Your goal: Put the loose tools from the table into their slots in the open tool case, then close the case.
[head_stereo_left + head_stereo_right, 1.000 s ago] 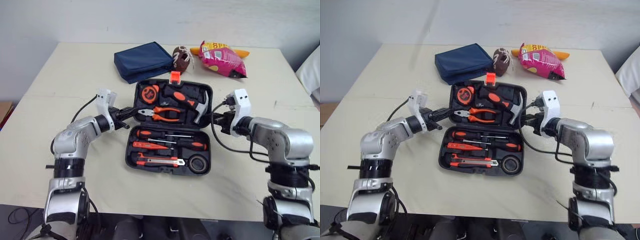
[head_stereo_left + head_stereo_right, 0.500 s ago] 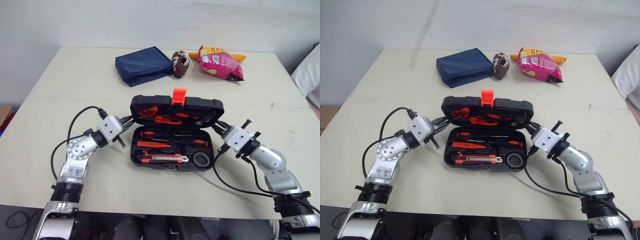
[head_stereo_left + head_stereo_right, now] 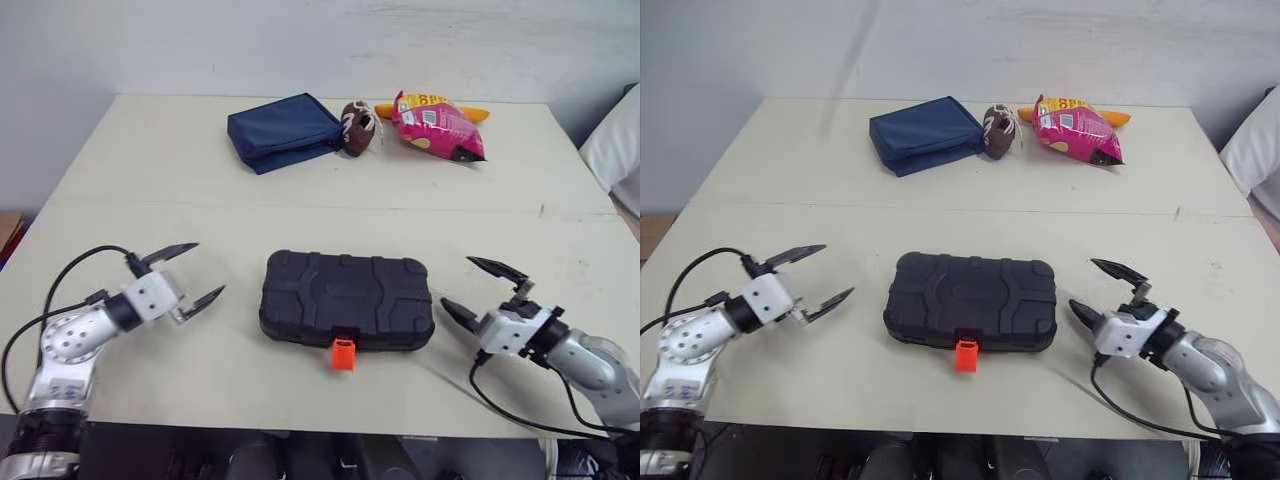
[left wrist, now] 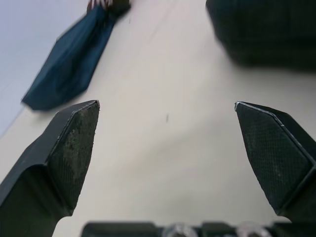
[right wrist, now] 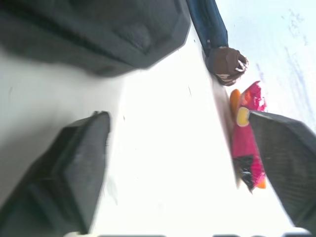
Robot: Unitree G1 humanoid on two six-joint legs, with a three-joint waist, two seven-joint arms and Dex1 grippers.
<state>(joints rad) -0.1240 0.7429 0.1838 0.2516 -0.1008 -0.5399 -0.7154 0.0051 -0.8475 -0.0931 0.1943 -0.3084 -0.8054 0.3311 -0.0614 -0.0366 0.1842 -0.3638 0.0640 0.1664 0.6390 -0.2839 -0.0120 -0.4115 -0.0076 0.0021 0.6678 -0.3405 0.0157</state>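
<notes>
**Case shut on the table, both grippers spread at its ends**

The black tool case (image 3: 347,298) lies flat in the middle of the near half of the pale table (image 3: 150,170), lid down, its ribbed top facing up. Its orange latch (image 3: 343,353) sticks out from the near edge, at about the middle of that edge.

The left gripper (image 3: 208,268) sits low over the table to the left of the case, its two black fingers spread wide and pointing toward the case's left end. There is bare table between the fingertips and the case, and nothing between the fingers. The right gripper (image 3: 457,282) is placed much the same on the right side: fingers splayed apart, tips aimed at the case's right end, close to it but not touching, holding nothing.

Along the far side of the table, well apart from the case, there is a row of other things. A dark blue pouch (image 3: 285,130) lies to the left, a small brown shoe (image 3: 358,126) sits just beside its right end, and a pink snack bag (image 3: 438,124) lies to the right of the shoe.
</notes>
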